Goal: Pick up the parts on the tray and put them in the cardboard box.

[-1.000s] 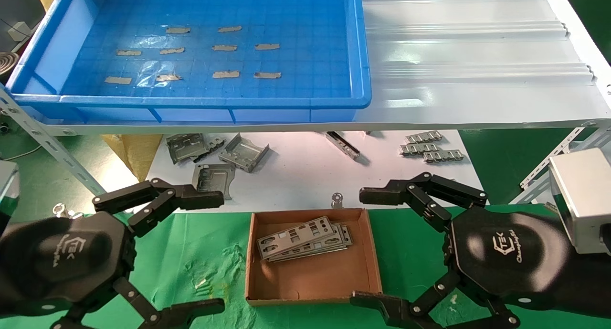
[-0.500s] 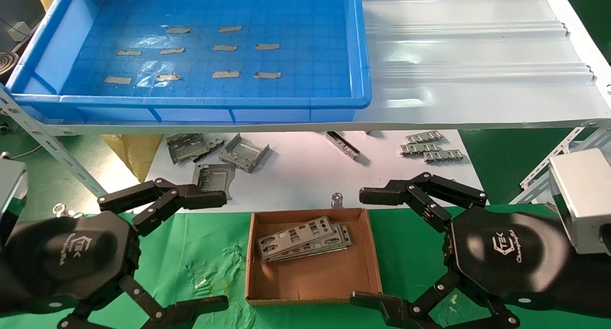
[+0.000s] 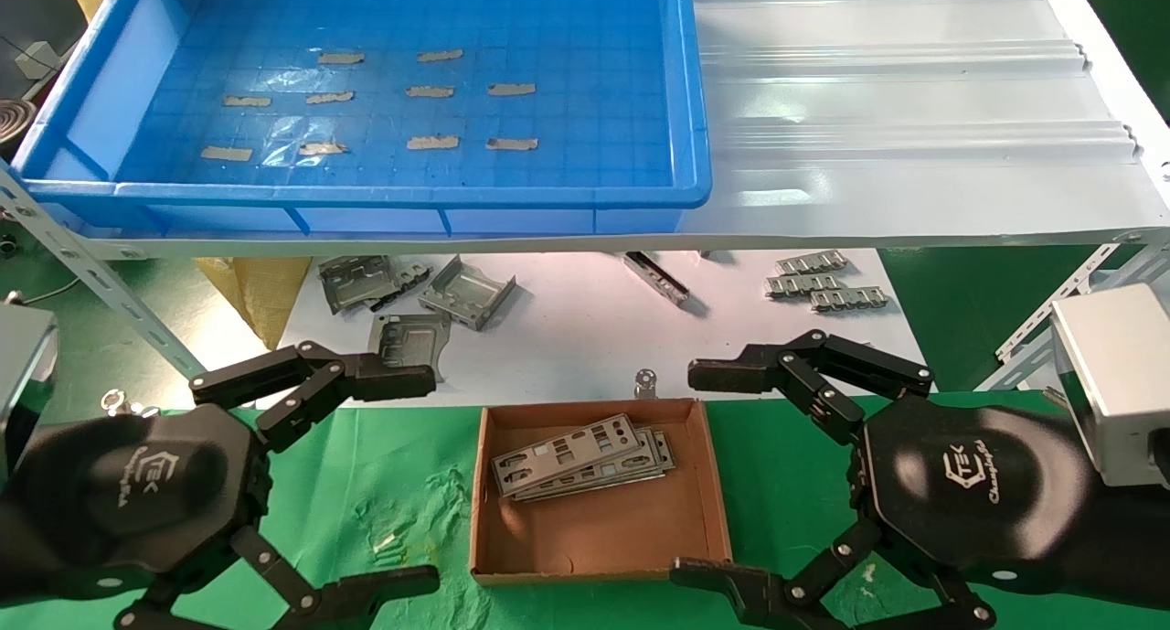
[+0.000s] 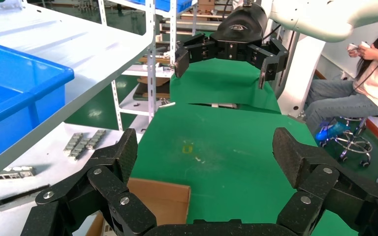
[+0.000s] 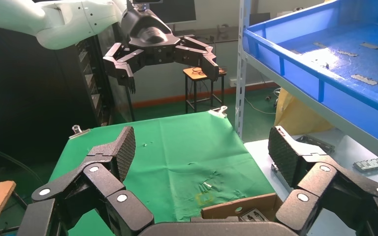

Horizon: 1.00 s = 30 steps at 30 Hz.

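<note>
My left hand [image 3: 315, 479] has crept slightly forward, wide open and empty. The tray [image 3: 366, 196] is bare (only tape), parts [image 3: 580, 458] stacked in the box [image 3: 599, 557]. My right hand [image 3: 731, 475] waits open, empty too.

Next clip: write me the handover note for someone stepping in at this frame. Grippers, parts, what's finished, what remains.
Left gripper: open, holding nothing, above the green cloth left of the box.
Right gripper: open, holding nothing, right of the box.
Parts: stacked in the box, toward its far side.
Tray: on the white shelf, only tape strips on its floor; no plates visible in it.
Done: it seems all tray parts are boxed.
Left: apparently nothing to move; the brackets under the shelf are not part of the job.
</note>
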Motion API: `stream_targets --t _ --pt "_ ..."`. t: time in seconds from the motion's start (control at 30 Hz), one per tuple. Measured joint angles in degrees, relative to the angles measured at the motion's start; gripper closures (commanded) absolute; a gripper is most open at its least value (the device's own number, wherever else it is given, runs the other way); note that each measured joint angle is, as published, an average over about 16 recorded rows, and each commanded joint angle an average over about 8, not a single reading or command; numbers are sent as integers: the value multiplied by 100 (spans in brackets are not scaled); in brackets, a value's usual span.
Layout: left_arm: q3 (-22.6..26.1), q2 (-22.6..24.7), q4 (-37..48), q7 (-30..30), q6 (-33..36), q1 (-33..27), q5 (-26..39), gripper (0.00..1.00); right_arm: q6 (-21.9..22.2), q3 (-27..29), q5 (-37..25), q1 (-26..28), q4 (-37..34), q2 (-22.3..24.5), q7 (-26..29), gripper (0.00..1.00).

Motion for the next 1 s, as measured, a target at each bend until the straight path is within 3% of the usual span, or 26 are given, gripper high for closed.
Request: stream_targets --t 1.0 --pt "9 7 7 5 -8 -2 5 0 0 0 -1 0 0 0 0 0"
